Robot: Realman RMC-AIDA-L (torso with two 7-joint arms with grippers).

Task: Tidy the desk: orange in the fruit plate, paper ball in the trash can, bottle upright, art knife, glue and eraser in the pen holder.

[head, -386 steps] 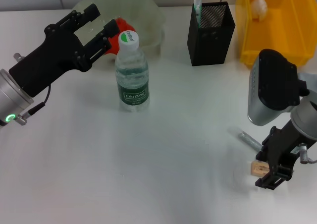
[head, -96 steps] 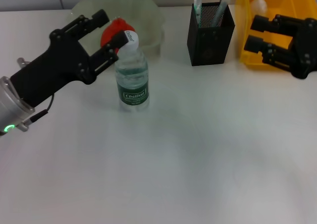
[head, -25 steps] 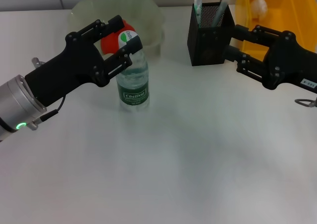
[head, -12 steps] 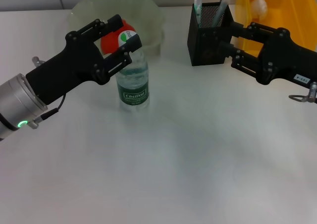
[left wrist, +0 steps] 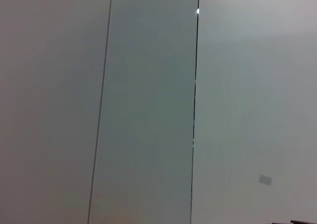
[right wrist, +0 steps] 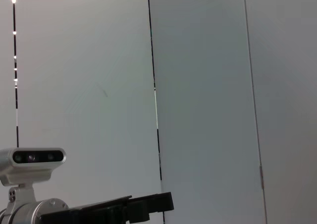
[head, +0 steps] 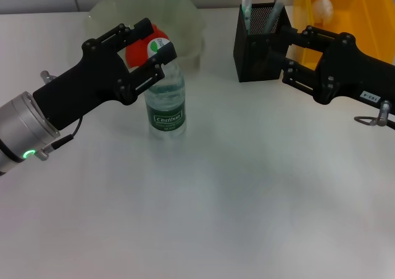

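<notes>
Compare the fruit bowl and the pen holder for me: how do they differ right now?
The fruit bowl is wide, round and clear; the pen holder is narrow, square, black mesh. The bowl holds the orange; the holder has slim items standing in it. The left gripper hovers near the bowl over the bottle; the right gripper hovers near the holder. Both stand upright at the desk's far edge.

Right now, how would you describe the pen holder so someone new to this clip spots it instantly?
Look along the table's far edge, between the pale green fruit plate and the yellow trash can. The pen holder is the black, square mesh box there, with the right tool beside it. It is the only dark, see-through container, and thin items stick out of its top.
</notes>
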